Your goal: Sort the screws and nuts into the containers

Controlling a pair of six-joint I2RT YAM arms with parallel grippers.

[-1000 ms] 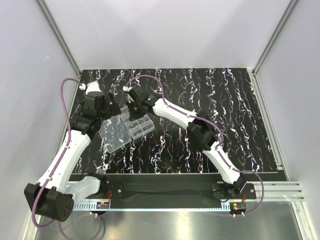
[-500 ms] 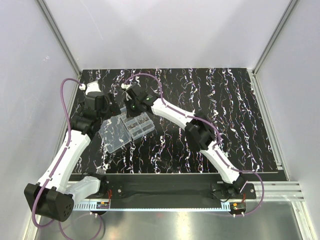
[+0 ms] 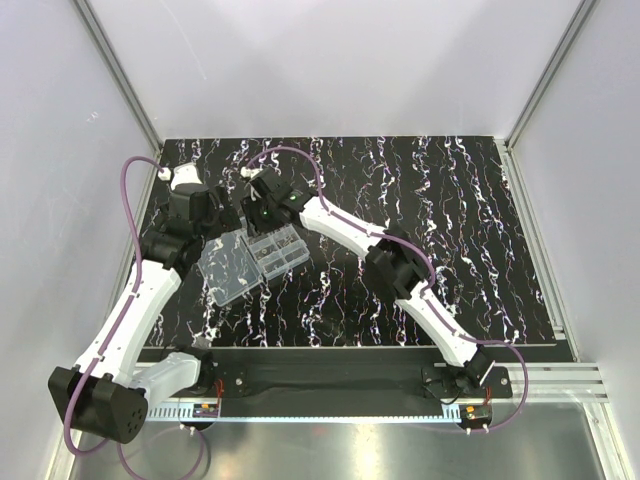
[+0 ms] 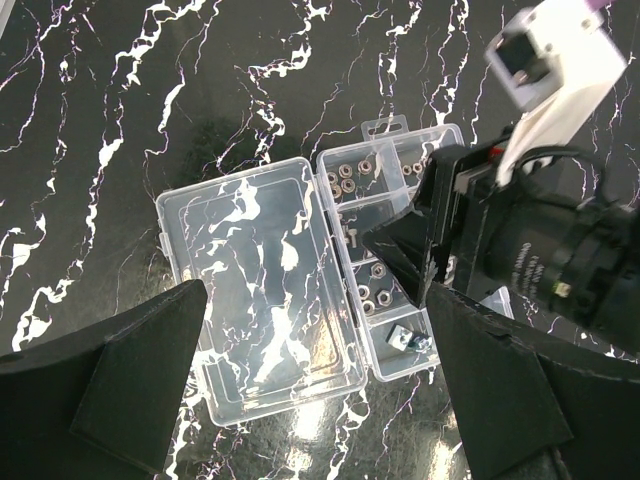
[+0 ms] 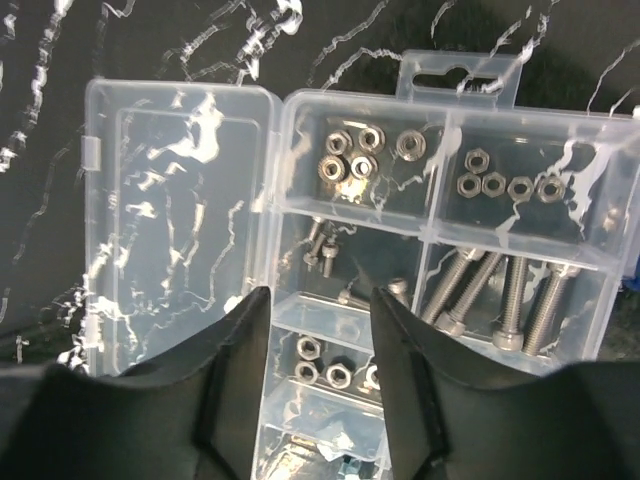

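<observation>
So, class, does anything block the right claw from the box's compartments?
Nothing visible does. The lid lies swung open to the side, and the right claw hangs open over the uncovered compartments.

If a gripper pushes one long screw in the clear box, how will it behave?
The long screws look round-shafted, so one would probably roll until the compartment wall stops it. Shiny metal: likely stiff and slippery.

Black marbled tabletop (image 3: 470, 230) — white walls (image 3: 330, 60) around.
</observation>
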